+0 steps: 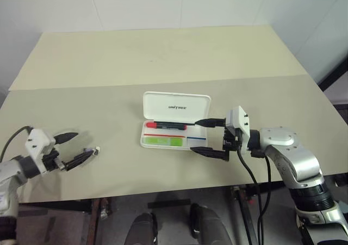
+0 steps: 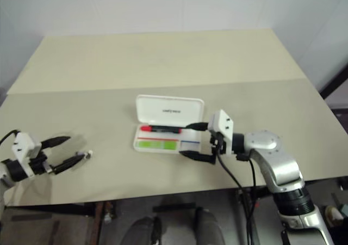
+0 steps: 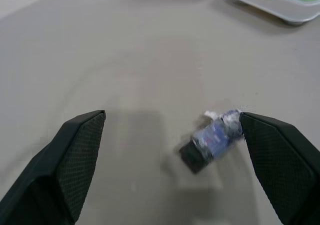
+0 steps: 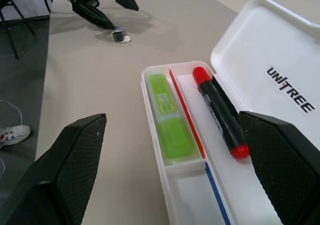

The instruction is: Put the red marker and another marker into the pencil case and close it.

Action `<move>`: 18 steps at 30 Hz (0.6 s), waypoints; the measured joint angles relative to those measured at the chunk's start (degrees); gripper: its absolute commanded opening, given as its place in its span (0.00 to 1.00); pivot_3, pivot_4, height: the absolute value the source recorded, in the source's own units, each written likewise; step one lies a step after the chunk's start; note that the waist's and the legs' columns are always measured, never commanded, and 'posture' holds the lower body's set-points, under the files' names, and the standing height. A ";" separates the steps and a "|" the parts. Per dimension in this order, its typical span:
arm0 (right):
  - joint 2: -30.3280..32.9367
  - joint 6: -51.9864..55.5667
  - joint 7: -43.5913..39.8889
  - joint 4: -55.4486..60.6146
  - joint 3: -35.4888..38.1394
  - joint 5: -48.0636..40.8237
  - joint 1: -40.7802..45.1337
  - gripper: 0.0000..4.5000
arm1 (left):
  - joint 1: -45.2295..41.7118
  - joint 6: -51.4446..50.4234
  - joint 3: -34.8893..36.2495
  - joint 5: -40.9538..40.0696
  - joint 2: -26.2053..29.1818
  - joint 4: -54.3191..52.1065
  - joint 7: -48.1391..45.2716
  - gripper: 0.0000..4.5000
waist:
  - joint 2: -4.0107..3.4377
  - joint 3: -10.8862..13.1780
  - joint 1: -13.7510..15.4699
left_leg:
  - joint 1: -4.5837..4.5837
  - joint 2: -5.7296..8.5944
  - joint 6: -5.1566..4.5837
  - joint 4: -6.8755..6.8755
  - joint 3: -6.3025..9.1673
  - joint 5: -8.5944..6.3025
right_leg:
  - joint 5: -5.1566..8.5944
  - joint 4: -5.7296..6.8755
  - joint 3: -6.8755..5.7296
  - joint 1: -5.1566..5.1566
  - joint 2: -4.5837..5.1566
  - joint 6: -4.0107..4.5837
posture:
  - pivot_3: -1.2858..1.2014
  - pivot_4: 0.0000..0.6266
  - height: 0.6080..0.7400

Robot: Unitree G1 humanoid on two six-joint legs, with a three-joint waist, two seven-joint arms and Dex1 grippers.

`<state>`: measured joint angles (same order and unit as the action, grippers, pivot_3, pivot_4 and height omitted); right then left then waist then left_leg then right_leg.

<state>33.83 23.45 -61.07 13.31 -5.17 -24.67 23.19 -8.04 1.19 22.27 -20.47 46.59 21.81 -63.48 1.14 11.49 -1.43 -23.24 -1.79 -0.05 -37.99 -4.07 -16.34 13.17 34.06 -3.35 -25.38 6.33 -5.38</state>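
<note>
Two markers lying inside the pencil case (image 1: 174, 134) | lid standing up, light, stiff, slippery | I'm eyeing its top edge | right gripper (image 1: 208, 137) wide, beside case | left gripper (image 1: 73, 147) wide, well apart.

A lab-like test room: bare beige table (image 1: 163, 60), plain white walls (image 1: 163, 5).

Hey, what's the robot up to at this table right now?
It is packing a white pencil case. The red marker and the green highlighter already lie inside, and the lid stands open. The right claw sits open at the case's right end. The left claw is open, off to the left, by a small blue and white object.
</note>
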 measured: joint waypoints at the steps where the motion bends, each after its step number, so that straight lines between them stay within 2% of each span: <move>1: -0.03 0.37 0.46 0.66 -0.01 -0.04 -0.02 0.99 | -1.56 0.53 -1.06 0.38 0.50 1.59 -1.01 1.00 | 0.04 -0.02 0.00 | -0.02 -0.01 0.00 -0.03 -0.10 0.00 | 0.00 0.02 -0.07 0.00 0.00 0.00 | 0.52 0.24 1.00; 6: 0.07 1.64 2.42 2.55 0.62 -0.09 -1.33 0.99 | -5.43 0.77 -4.82 0.67 2.29 4.89 -7.52 1.00 | 0.08 -0.05 -0.06 | -0.01 -0.03 0.01 -0.03 -0.14 0.00 | 0.00 0.03 -0.08 0.00 0.02 0.00 | 0.52 0.24 1.00; 13: 0.95 1.60 3.58 3.53 1.34 -0.08 -3.83 0.99 | -5.76 -0.07 -7.16 0.69 5.60 6.32 -13.72 1.00 | 0.08 -0.05 -0.04 | -0.01 -0.04 0.01 -0.03 -0.14 0.00 | 0.01 0.04 -0.09 -0.01 -0.01 0.01 | 0.52 0.24 1.00; 18: 1.02 0.53 3.79 3.53 1.43 -0.03 -5.18 0.99 | -9.75 2.77 -7.83 2.50 8.65 12.95 -16.46 1.00 | 0.08 -0.05 -0.01 | 0.02 -0.02 0.01 -0.07 -0.14 0.01 | 0.01 0.09 -0.09 0.00 0.00 0.01 | 0.52 0.24 1.00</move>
<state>34.84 23.97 -57.28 16.85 -3.74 -24.71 18.01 -17.79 3.96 14.44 -17.97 55.24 34.76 -79.94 1.22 11.44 -1.44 -23.22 -1.81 -0.04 -38.05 -4.21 -16.33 13.18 34.15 -3.44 -25.38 6.34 -5.36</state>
